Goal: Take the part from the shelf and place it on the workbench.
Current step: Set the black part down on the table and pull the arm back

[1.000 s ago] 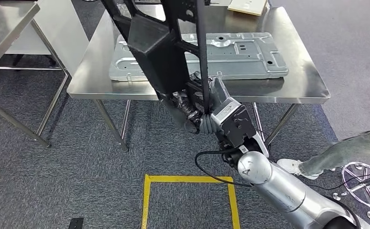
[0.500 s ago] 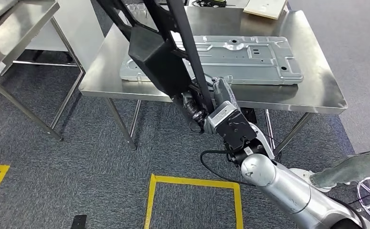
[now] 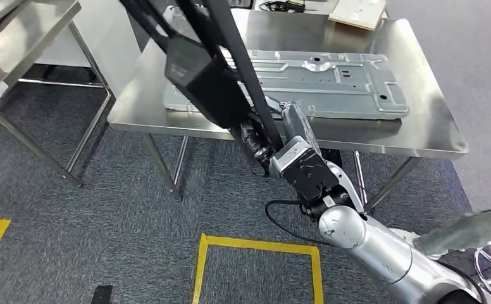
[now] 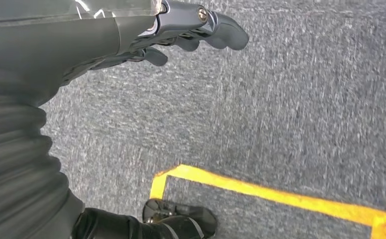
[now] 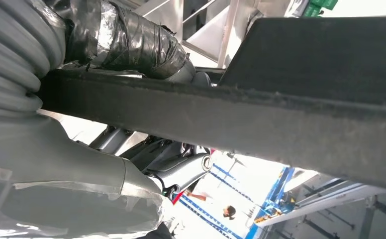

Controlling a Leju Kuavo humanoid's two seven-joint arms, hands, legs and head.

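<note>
The part [image 3: 208, 76] is clamped in my right hand [image 3: 259, 142], so I should lift it clear of the workbench [image 3: 433, 126] edge before lowering it flat.

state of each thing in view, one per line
black part: held up by the right hand, lower end near the workbench's front edge
right hand: gripping the black part
left hand: holding nothing, fingers apart, above carpet
metal panel: lying flat on the workbench

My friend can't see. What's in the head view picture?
The robot's right hand holds a big black part up in front of a shiny metal workbench. A flat silver plate lies on the workbench.
</note>
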